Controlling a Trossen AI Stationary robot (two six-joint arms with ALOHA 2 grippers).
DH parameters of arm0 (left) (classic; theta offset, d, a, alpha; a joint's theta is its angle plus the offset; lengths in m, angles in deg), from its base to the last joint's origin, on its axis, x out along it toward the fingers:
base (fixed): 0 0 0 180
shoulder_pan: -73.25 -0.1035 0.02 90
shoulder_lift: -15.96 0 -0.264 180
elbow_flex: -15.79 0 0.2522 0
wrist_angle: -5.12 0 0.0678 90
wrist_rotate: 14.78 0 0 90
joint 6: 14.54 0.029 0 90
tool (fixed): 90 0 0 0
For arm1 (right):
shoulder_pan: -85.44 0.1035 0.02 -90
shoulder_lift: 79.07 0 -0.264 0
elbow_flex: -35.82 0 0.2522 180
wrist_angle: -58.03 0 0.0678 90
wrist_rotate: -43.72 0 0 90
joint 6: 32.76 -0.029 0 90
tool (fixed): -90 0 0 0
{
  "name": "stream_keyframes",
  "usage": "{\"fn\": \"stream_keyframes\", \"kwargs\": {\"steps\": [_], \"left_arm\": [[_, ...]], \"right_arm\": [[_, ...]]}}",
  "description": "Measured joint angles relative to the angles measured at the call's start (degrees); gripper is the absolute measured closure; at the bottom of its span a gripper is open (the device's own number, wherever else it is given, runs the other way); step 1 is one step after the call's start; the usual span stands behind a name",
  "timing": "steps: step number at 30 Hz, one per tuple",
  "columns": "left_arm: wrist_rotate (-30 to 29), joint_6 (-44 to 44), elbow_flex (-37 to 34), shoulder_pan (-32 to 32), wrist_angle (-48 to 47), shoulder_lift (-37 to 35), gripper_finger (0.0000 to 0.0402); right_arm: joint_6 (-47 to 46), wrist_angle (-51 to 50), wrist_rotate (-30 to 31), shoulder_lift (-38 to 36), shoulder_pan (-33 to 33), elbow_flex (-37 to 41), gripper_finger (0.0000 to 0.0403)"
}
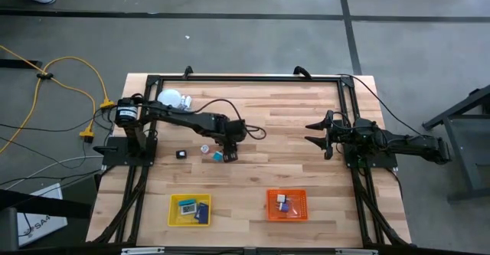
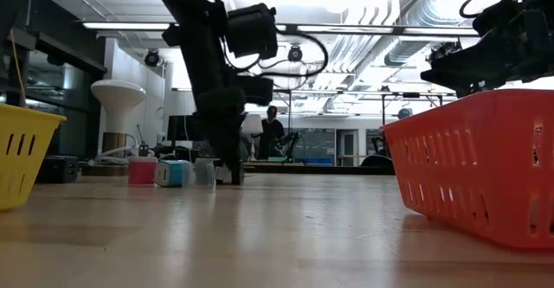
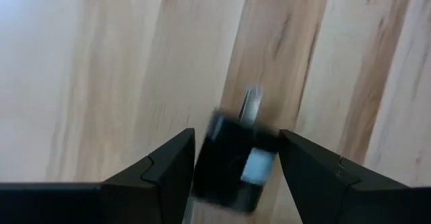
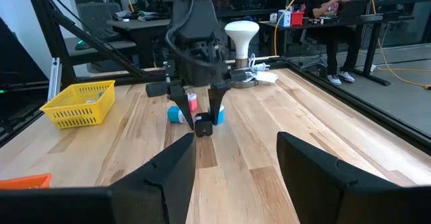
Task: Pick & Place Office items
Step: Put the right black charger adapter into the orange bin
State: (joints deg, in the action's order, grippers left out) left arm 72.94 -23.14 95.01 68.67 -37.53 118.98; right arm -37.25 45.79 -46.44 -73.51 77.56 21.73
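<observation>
A small black office item with a pale label [image 3: 236, 170] lies on the wooden table left of centre, and also shows in the right wrist view [image 4: 204, 125]. My left gripper [image 1: 230, 155] is open and points steeply down over it, one finger on either side [image 4: 202, 113]. Beside it on the table are a teal roll [image 1: 217, 156], a small clear piece [image 1: 204, 148] and another black piece [image 1: 181, 154]. My right gripper [image 1: 312, 132] waits open at the table's right side, level and with nothing between its fingers. My left gripper comes from above with the black item between its two fingers [image 3: 176, 173], which stand close against its two sides. I cannot tell whether they touch it. The item sits on the table.
A yellow mesh tray [image 1: 173, 209] and an orange mesh tray [image 1: 270, 205], each with a few small items, stand near the front edge. A white globe [image 1: 171, 99] sits at the far left by the left arm's base. A person sits at a desk beyond the table [image 4: 333, 2].
</observation>
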Motion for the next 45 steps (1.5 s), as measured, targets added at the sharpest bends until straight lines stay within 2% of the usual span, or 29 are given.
{"fn": "stream_keyframes", "kwargs": {"steps": [10,20,27,34,45], "left_arm": [[0.8,-1.4,0.0,0.0,0.2,1.0,0.0201],[0.9,-1.5,0.0,0.0,0.4,1.0,0.0257],[0.9,-1.5,0.0,0.0,0.4,1.0,0.0247],[1.0,-1.5,0.0,0.0,1.5,1.0,0.0254],[2.8,4.4,1.0,0.3,12.3,-1.6,0.0255]], "right_arm": [[0.0,0.2,0.0,0.0,0.0,0.0,0.0208],[0.0,0.2,0.0,0.0,0.0,0.0,0.0208],[0.0,0.2,0.0,0.0,0.0,0.0,0.0208],[0.0,0.3,0.0,0.0,0.0,0.0,0.0208],[0.0,0.3,0.0,0.0,0.0,0.0,0.0208]]}}
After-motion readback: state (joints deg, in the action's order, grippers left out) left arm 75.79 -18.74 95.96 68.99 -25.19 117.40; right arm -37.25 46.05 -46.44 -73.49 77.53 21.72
